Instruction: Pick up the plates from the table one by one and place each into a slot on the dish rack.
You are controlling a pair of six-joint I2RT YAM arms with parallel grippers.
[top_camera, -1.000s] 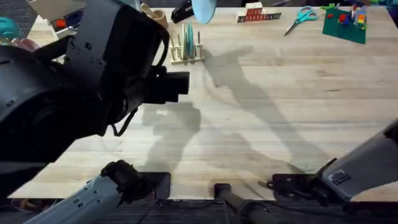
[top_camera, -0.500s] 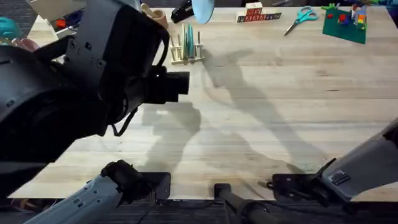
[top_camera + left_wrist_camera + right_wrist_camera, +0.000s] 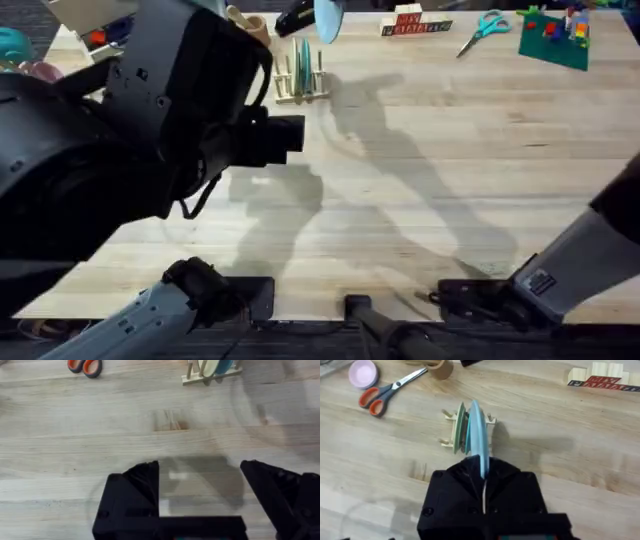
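While my left arm rises close under the overhead camera as a large, dark, blurred mass, its wrist view shows the left pincer with black fingers spread wide apart over bare table, nothing between them. That table is pale butcher-block wood with long plank grain, crossed by soft arm shadows.

My right pincer is clamped on the pale blue plate, a thin round disc held on edge; the black fingers close tight around its lower rim, hiding that part. From overhead, this plate sits at the far edge of the table, cut off by the frame's top.

Farther off stands the dish rack, light wood with thin upright pegs on a flat base. A teal plate stands upright in one slot. The blue plate hangs just beside it over the rack; I cannot tell whether it touches the pegs.

Beyond lie orange-handled scissors and a small pink dish.
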